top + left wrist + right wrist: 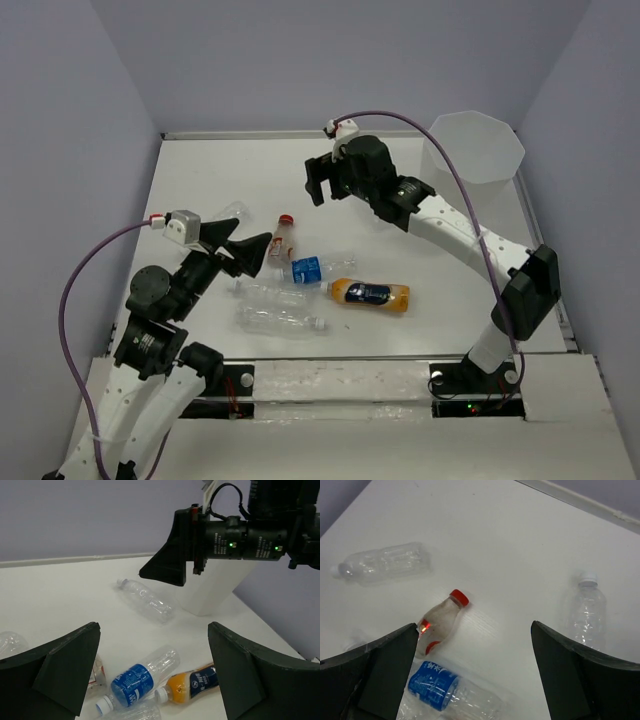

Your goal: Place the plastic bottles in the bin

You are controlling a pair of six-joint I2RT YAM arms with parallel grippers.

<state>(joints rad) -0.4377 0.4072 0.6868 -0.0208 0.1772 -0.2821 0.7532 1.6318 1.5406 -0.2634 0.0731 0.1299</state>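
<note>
Bottles lie scattered on the flat white table, none of them inside the tall white translucent bin with the octagonal rim, which stands at the far right corner. Near the middle, a small clear bottle with a red cap lies just beside a clear bottle with a blue label. To the right of that one lies an orange bottle with a dark blue label. A plain clear bottle lies on the near side of the blue-labelled one, and a second clear bottle lies nearer the arm bases. A third clear bottle rests apart at the far left, and a white-capped clear bottle lies close to the foot of the bin. The left gripper sits just left of the red-capped bottle, its black fingers spread apart and holding nothing. The right gripper hangs over the far middle of the table, fingers likewise wide and empty.
</note>
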